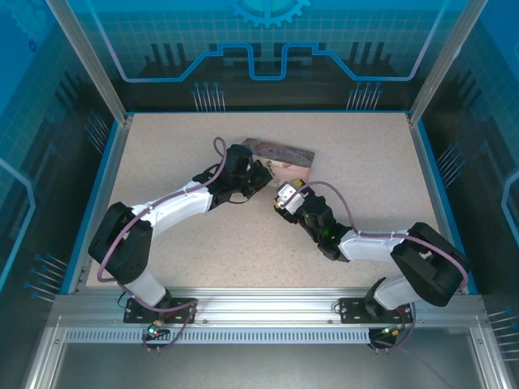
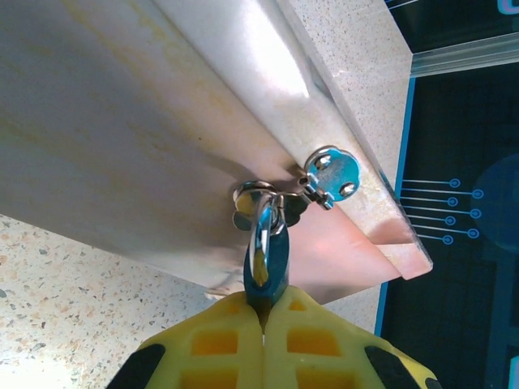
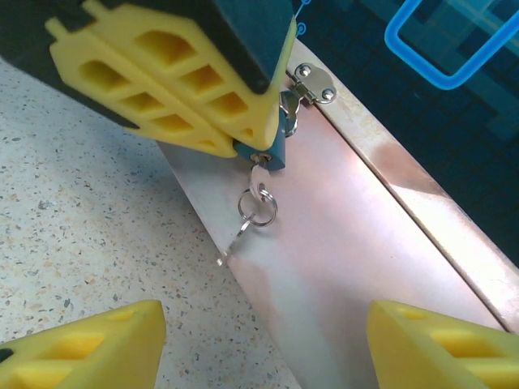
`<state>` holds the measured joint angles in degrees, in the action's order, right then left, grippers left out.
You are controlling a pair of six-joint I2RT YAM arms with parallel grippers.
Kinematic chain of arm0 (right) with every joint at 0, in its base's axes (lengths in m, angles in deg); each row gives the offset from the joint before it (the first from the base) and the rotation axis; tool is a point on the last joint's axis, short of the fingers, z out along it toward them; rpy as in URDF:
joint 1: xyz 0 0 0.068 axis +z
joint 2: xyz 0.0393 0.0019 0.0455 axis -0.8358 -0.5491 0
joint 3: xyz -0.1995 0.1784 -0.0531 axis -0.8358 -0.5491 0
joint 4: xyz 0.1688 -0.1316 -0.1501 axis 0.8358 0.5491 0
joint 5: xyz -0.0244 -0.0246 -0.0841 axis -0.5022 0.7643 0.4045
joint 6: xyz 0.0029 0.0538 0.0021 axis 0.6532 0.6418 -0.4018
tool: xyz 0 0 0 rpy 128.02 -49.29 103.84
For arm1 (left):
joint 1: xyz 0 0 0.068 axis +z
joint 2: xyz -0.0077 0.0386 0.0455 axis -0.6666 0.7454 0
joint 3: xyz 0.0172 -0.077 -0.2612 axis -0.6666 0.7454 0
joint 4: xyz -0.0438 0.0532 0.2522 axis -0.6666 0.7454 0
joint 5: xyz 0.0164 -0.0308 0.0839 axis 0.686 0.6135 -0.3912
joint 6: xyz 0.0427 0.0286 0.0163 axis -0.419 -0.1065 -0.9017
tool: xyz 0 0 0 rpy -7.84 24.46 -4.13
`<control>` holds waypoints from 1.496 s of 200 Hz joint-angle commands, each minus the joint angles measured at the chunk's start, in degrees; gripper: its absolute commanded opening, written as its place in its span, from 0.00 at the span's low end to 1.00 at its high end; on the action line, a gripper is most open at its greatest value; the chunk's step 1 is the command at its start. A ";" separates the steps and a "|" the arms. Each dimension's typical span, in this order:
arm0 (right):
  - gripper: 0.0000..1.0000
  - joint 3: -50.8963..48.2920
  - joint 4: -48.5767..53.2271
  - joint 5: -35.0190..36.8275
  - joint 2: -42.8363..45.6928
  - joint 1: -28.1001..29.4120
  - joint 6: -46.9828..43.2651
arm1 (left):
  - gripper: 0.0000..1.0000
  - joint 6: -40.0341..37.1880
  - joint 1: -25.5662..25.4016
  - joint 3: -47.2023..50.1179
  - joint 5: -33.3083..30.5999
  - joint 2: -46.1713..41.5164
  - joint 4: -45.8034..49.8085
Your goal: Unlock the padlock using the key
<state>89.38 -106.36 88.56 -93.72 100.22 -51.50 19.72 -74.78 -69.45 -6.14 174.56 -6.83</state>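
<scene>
Key (image 3: 259, 180) is in: you have it seated in the underside of the padlock (image 3: 272, 151), ring (image 3: 258, 211) hanging off it. Shackle (image 2: 261, 227) runs through the tin's (image 3: 349, 243) hasp (image 2: 332, 174) and looks closed (hard to be sure). Remaining, by my read: turn the key, pop the shackle.

Your left gripper (image 2: 263, 314) is clamped tight on the padlock body, holding it at the tin's front. Your right gripper (image 3: 263, 328) stands wide open and holds nothing, fingers apart from the key, over tin and table (image 3: 73, 203).
</scene>
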 commanded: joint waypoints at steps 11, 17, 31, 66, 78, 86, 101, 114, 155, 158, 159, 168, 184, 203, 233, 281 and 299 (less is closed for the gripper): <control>0.68 1.00 -2.85 0.61 1.94 0.41 -5.57 | 0.00 0.04 0.80 -1.07 2.94 -3.99 0.02; 0.68 1.26 -2.83 0.17 2.09 0.26 -6.13 | 0.00 0.06 0.83 -0.94 3.01 -4.17 0.15; 0.68 2.21 -2.67 -0.73 2.23 -0.11 -7.16 | 0.00 0.17 0.99 -0.98 3.40 -4.28 0.22; 0.67 4.25 -1.52 -3.56 2.39 -0.38 -7.87 | 0.00 0.37 1.07 -0.86 4.19 -4.29 -0.09; 0.67 4.55 -1.56 -4.12 2.39 -0.47 -7.78 | 0.00 0.68 1.10 -0.66 4.31 -4.32 -0.52; 0.67 4.87 -1.50 -4.29 2.19 -0.63 -7.62 | 0.00 0.72 1.08 -0.47 4.28 -4.32 -0.67; 0.63 5.38 -1.58 -4.90 1.64 -1.05 -7.26 | 0.00 0.72 1.03 -0.28 4.28 -4.33 -0.82; 0.55 5.88 -1.45 -5.52 1.20 -1.42 -6.99 | 0.00 0.87 1.08 -0.28 4.43 -4.35 -0.88; 0.47 7.29 -0.46 -6.16 -0.17 -1.79 -6.72 | 0.00 1.30 1.06 -0.10 4.68 -4.07 -1.77; 0.47 7.23 -0.46 -6.15 -0.22 -1.76 -6.72 | 0.00 1.28 1.00 -0.10 4.69 -4.03 -1.78; 0.47 7.31 -0.46 -6.16 -0.27 -1.77 -6.72 | 0.00 1.26 1.03 -0.10 4.66 -4.02 -1.79; 0.46 7.30 -0.30 -6.13 -0.61 -1.71 -6.59 | 0.00 1.33 1.07 -0.10 4.63 -4.05 -1.85; 0.45 7.21 -0.11 -6.25 -1.01 -1.76 -6.15 | 0.00 1.33 1.04 -0.10 4.54 -4.03 -1.82; 0.45 7.03 -0.09 -6.03 -1.63 -1.67 -5.68 | 0.00 1.17 1.01 -0.11 4.46 -4.18 -1.81; 0.44 6.86 0.05 -5.90 -2.68 -1.55 -5.47 | 0.00 1.33 1.07 -0.01 4.37 -4.25 -1.88; 0.40 8.39 1.04 -6.03 -4.52 -1.42 -5.71 | 0.00 1.32 1.01 -0.02 4.25 -4.18 -1.89; 0.36 8.83 1.08 -5.92 -4.86 -1.39 -5.34 | 0.00 1.32 1.08 -0.02 4.27 -4.13 -1.98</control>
<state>96.05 -105.16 82.94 -97.79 99.00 -57.90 21.06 -74.17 -69.45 -3.04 172.72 -5.56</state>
